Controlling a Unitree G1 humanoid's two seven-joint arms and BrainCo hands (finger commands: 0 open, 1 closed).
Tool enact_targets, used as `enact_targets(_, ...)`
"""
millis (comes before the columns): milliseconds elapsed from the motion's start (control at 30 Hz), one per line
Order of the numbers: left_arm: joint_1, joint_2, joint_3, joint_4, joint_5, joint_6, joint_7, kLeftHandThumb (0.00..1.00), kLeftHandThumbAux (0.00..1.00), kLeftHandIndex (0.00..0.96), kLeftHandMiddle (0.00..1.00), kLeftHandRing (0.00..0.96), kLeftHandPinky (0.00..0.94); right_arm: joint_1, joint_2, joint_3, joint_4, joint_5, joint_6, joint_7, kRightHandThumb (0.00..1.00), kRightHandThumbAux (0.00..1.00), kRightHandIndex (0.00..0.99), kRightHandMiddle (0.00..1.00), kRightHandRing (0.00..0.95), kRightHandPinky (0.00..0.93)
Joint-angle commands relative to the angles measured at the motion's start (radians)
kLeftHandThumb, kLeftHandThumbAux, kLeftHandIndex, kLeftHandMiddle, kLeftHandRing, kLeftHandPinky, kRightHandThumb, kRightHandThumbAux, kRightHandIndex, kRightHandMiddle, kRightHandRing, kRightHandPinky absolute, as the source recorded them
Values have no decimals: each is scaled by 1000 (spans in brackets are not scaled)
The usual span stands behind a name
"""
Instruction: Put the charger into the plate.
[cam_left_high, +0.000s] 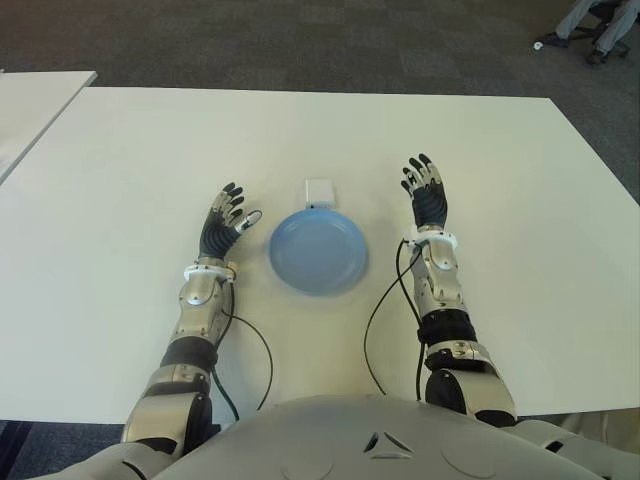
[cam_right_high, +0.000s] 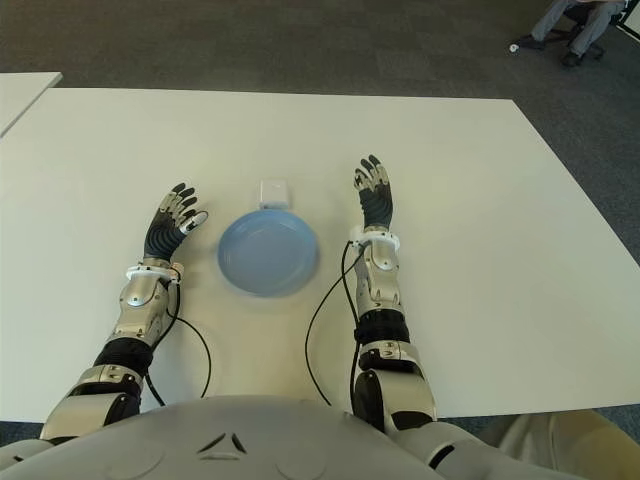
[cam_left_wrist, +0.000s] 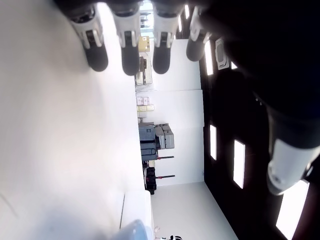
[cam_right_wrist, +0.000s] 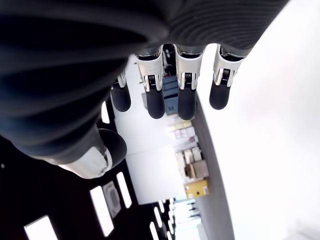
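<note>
You have a wide white bench (cam_left_high: 120, 180) filling most of the eye views, with dark carpet (cam_left_high: 300, 40) beyond its far edge; a second white table (cam_left_high: 35, 100) shows at the far left, and a person's legs (cam_left_high: 590, 25) show at the far right corner of the room. Your robot's grey torso (cam_left_high: 370, 440) sits at the near edge, with both arms stretched forward over the bench. Between the arms lies the round blue plate (cam_left_high: 318, 250), with nothing in it. Your left hand (cam_left_high: 225, 222) shows just left of the plate, fingers (cam_left_wrist: 95, 42) spread and relaxed, holding nothing; your right hand (cam_left_high: 427, 195) shows right of the plate and a little farther forward, fingers (cam_right_wrist: 182, 95) likewise extended and loose, holding nothing. A black cable (cam_left_high: 385, 310) runs from the right forearm down toward the torso; another black cable (cam_left_high: 255, 355) loops from the left forearm. The small white charger (cam_left_high: 319, 192) lies on the bench just beyond the plate's far rim, outside it; you cannot tell whether it touches the rim.
</note>
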Motion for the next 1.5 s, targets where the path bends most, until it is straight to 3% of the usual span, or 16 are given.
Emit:
enact_targets(33,35,-17,-13,50,9,39,11,0,619,62,143,143,152,-105,-1,3,-86,-15,112,-68,14,661,113,175,147,158)
enact_targets(300,27,-22,-14,67,14,37,17,0,613,63,143,145,147,-329,-38,-34,-22,-8,158,-129,69,695,132,203,183,202)
enact_targets(633,13,-25,-14,95,17,32,16,0,613,63,143,146,155,-523,-96,-63,164,-7,176,-136,112,728,130,214,212,237)
enact_targets(733,7,-24,-16,106,21,27,17,0,613,61,138,142,146,-609,-129,-16,254,-47,202,-94,151,743,87,195,194,212)
enact_targets(833,3,-26,-16,113,21,25,18,0,615,58,134,138,143,-643,-148,20,326,-82,200,-66,177,759,67,183,182,199)
enact_targets(1033,0,-33,-13,118,16,25,18,0,618,55,128,133,142,-700,-165,200,618,-273,98,-25,239,771,59,132,128,150)
enact_targets(1200,-2,-37,-12,122,12,24,16,0,621,56,132,136,146,-661,-214,363,730,-434,-1,62,234,758,48,88,91,119)
enact_targets(1500,8,-42,-14,109,15,10,16,0,630,58,133,138,151,-624,-252,540,826,-619,-96,83,120,748,11,31,38,71)
